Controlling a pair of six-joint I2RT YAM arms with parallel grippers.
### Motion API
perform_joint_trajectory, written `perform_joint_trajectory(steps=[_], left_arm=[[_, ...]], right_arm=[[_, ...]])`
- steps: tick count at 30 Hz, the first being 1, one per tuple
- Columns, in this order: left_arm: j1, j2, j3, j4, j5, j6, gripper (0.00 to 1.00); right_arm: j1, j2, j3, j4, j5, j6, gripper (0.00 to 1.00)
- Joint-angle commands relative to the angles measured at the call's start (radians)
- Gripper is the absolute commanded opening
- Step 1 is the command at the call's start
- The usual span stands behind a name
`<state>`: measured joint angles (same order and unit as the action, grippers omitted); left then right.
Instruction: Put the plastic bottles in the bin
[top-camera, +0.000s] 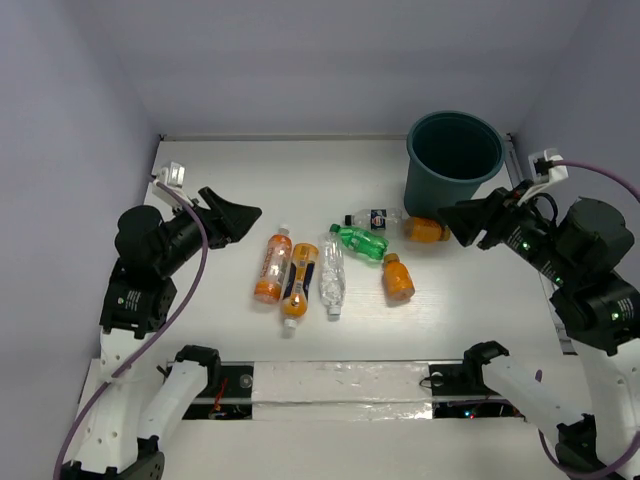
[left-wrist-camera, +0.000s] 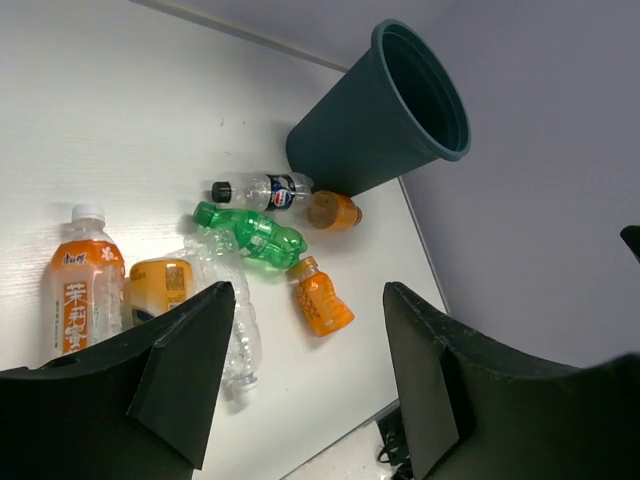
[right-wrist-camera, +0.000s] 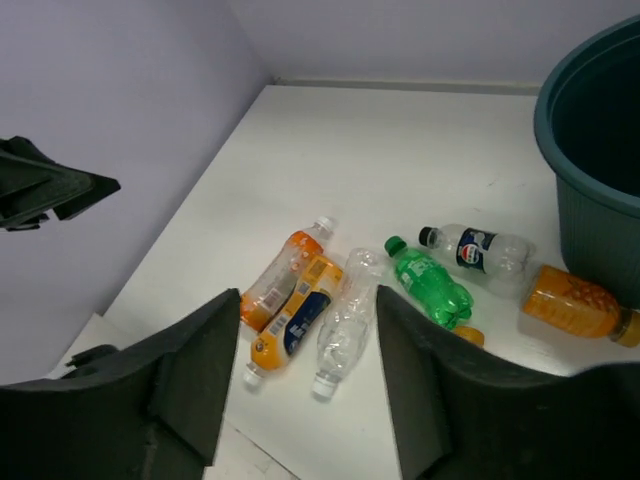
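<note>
Several bottles lie on the white table: two orange ones (top-camera: 272, 266) (top-camera: 298, 279) side by side, a clear one (top-camera: 333, 276), a green one (top-camera: 360, 240), a clear one with a dark label (top-camera: 371, 217), a small orange one (top-camera: 398, 278), and another orange one (top-camera: 427, 231) against the dark teal bin (top-camera: 454, 156) at the back right. My left gripper (top-camera: 240, 215) is open and empty, raised left of the bottles. My right gripper (top-camera: 462, 222) is open and empty, raised just right of the bin's base. The bin also shows in the left wrist view (left-wrist-camera: 380, 110) and in the right wrist view (right-wrist-camera: 590, 150).
Grey walls close in the table at the back and both sides. A taped strip (top-camera: 340, 385) runs along the near edge between the arm bases. A white camera mount (top-camera: 546, 165) sits on the right arm's wrist.
</note>
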<state>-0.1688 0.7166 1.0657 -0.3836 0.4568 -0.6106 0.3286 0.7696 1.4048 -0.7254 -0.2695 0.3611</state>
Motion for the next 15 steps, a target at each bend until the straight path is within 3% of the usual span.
perform_joint_trajectory(steps=[1,2,5,6,10,11,14,15], left_arm=[[-0.005,-0.009,-0.015,-0.007,-0.017,0.020,0.58],[-0.005,-0.006,-0.016,-0.018,-0.026,0.026,0.58],[-0.005,0.003,-0.018,-0.055,-0.036,0.058,0.57],[-0.005,0.001,-0.027,-0.052,-0.029,0.063,0.52],[-0.005,0.035,-0.047,-0.067,-0.066,0.075,0.31],[-0.005,0.053,-0.044,-0.083,-0.095,0.086,0.19],[-0.005,0.136,-0.032,-0.170,-0.186,0.145,0.00],[-0.005,0.150,-0.036,-0.184,-0.208,0.156,0.00]], right_arm=[[0.006,0.005,-0.030,0.054,-0.085,-0.002,0.59],[0.006,0.002,-0.044,0.053,-0.097,-0.002,0.42],[0.006,0.000,-0.095,0.060,-0.163,0.007,0.12],[0.006,0.003,-0.101,0.063,-0.184,0.009,0.00],[0.015,0.025,-0.121,0.060,-0.206,0.003,0.00],[0.038,0.026,-0.147,0.064,-0.200,0.006,0.00],[0.095,0.033,-0.229,0.092,-0.159,0.042,0.00],[0.149,0.036,-0.251,0.104,-0.145,0.053,0.00]])
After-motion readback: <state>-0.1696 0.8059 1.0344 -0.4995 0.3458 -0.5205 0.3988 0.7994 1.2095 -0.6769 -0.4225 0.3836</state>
